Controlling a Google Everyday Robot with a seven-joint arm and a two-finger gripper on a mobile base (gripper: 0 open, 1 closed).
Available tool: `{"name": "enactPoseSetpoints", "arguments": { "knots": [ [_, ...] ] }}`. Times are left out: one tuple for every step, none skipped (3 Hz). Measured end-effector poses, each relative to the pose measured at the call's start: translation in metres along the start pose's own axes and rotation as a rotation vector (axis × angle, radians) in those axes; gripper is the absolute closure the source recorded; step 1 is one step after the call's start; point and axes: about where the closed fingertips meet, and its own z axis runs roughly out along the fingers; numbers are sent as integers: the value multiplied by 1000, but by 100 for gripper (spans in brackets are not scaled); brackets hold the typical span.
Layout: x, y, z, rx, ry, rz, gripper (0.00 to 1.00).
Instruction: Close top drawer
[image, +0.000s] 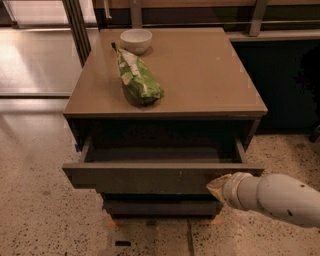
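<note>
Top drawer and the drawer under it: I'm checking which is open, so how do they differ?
The top drawer is pulled out, its shallow box showing; the lower drawer sits further back, no box showing. The top drawer's front is wider than the lower drawer's. The gripper is by the right part of the top drawer's front, not the lower drawer. Both have dark, handleless fronts.
</note>
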Motion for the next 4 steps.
{"name": "enactPoseSetpoints", "arguments": {
  "knots": [
    [-12,-36,14,98,13,-39,100],
    [-25,-66,39,129,35,-65,100],
    [-31,-90,61,141,67,-61,100],
    [-29,-87,59,140,67,-61,100]
  ]
}}
